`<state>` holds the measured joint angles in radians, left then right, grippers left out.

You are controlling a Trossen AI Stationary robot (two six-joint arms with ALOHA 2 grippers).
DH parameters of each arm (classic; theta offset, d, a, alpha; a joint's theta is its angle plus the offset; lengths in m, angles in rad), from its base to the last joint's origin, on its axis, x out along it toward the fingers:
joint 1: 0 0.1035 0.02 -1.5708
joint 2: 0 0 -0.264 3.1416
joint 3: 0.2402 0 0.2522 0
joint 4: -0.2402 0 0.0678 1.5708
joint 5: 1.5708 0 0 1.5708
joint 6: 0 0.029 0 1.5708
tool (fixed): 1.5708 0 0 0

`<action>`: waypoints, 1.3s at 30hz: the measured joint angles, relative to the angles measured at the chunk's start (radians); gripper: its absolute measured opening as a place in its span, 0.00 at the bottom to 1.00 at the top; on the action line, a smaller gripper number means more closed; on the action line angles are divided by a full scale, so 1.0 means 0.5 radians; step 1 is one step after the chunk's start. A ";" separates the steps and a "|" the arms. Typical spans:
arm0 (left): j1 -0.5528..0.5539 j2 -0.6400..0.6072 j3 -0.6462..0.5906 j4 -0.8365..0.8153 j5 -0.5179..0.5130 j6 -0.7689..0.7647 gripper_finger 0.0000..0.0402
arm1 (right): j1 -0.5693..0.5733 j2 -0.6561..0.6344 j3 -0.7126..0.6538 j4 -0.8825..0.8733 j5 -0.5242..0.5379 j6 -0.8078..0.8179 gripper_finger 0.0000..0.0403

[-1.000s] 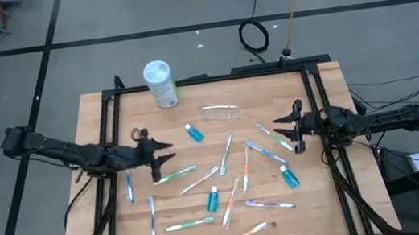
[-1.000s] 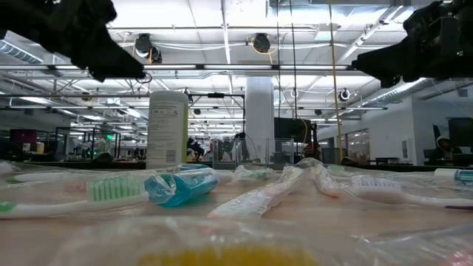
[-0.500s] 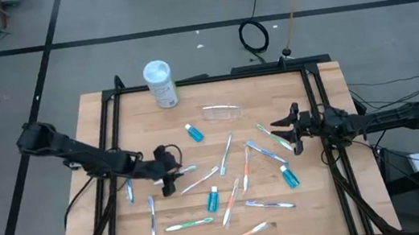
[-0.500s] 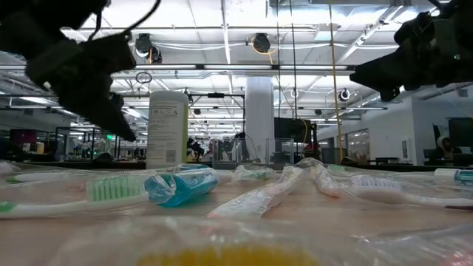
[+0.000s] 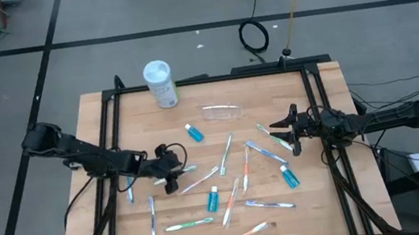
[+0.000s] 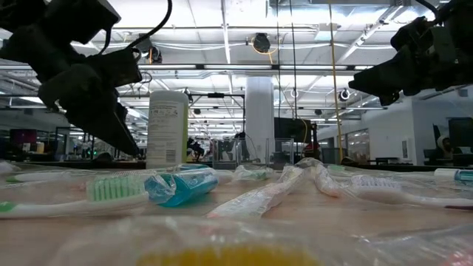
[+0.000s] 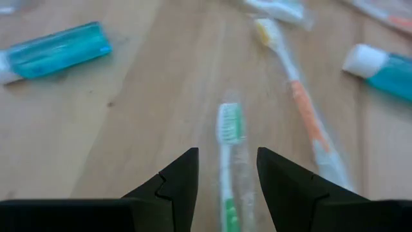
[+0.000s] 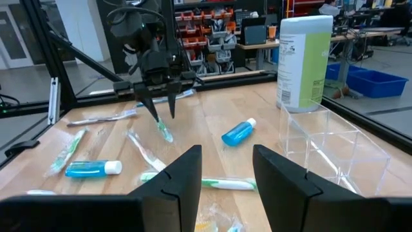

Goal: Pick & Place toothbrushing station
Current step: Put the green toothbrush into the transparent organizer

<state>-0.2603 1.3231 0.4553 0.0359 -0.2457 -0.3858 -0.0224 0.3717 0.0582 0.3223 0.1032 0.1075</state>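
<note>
Several wrapped toothbrushes and three blue toothpaste tubes (image 5: pixel 194 132) (image 5: pixel 213 200) (image 5: pixel 288 175) lie scattered flat on the wooden table. The clear plastic box with compartments stands upright at the far middle and also shows in the right wrist view (image 8: pixel 335 145). My left gripper (image 5: pixel 172 175) is open and points down. Its fingers stand on either side of a green-handled toothbrush (image 7: pixel 228 148) without touching it. It also shows in the right wrist view (image 8: pixel 163 115). My right gripper (image 5: pixel 285 133) is open and empty, held above the toothbrushes at the table's right side.
A white cylindrical canister (image 5: pixel 160 83) stands upright at the far left of the table. A black metal frame (image 5: pixel 110 130) runs along the table's left and right sides. An orange-handled toothbrush (image 7: pixel 302 103) lies close to the green one.
My left gripper has gone toward the table's right and near edges and come down, from beside the left frame to over the green-handled toothbrush, tipping its fingers downward. The toothbrushes, tubes and box have stayed where they were.
</note>
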 joint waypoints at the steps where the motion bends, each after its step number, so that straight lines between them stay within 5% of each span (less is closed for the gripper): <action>1: 0.017 0.000 0.000 0.010 0.050 0.021 0.40 | 0.000 0.000 0.000 0.002 0.000 -0.006 0.32; 9: 0.106 0.019 0.000 0.057 0.106 0.074 0.40 | 0.000 0.000 0.001 0.003 0.000 -0.013 0.32; 21: 0.241 0.396 0.055 0.221 0.329 0.163 0.40 | 0.000 0.000 0.000 0.004 0.000 -0.014 0.32; 28: 0.259 0.363 0.059 0.226 0.341 0.171 0.40 | 0.000 0.000 0.001 0.003 0.000 -0.029 0.32; 39: 0.258 0.362 0.058 0.709 0.226 0.191 0.40 | 0.000 0.000 0.001 0.003 0.000 -0.029 0.32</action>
<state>-0.1314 1.5043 0.4843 0.3905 -0.1330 -0.2905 -0.0225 0.3715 0.0585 0.3237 0.1032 0.0929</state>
